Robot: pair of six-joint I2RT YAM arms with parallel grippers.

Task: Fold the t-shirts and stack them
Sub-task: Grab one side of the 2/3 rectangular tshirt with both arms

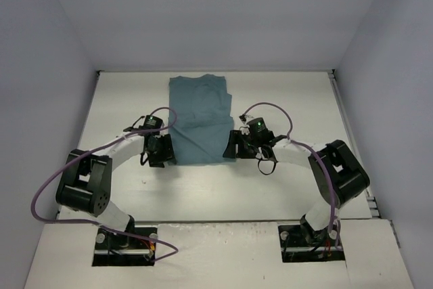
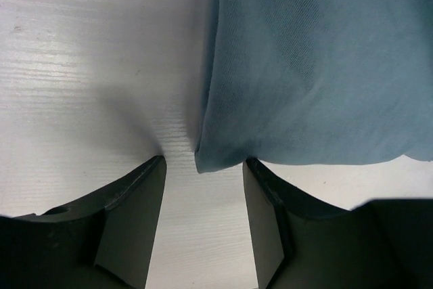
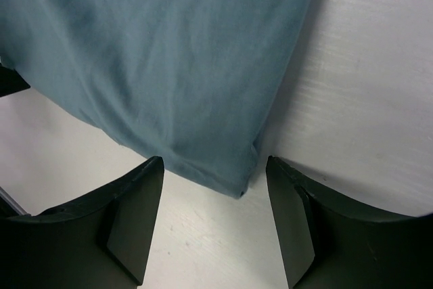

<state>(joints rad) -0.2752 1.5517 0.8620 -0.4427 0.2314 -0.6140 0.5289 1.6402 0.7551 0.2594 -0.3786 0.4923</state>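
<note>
The shirt lies flat in the middle of the table, already folded into a narrow strip that runs from 12 to 6 o'clock. Its hem is at the 6 o'clock end.

The left arm has its jaws at the 7 o'clock corner of the strip, and the right arm has its jaws at the 5 o'clock corner. In both wrist views the jaws are spread. One cloth corner sits just between the tips, and nothing is pinched yet.

I judge the step in hand is to take both hem corners and fold the strip toward 12 o'clock. To do it well, each pair of jaws should go low to the table and slide a little further over its corner, so that all layers are taken and not only the top one. In the right wrist view the layers show as separate edges at the corner. Both sides should close at the same moment and rise together, or the fold will be skewed.

Little stands in the way. A purple cable of the left arm loops close to the shirt's 9 o'clock edge and could drag on the cloth. The right cable hangs near the 3 o'clock edge. The walls are well apart from the shirt.
</note>
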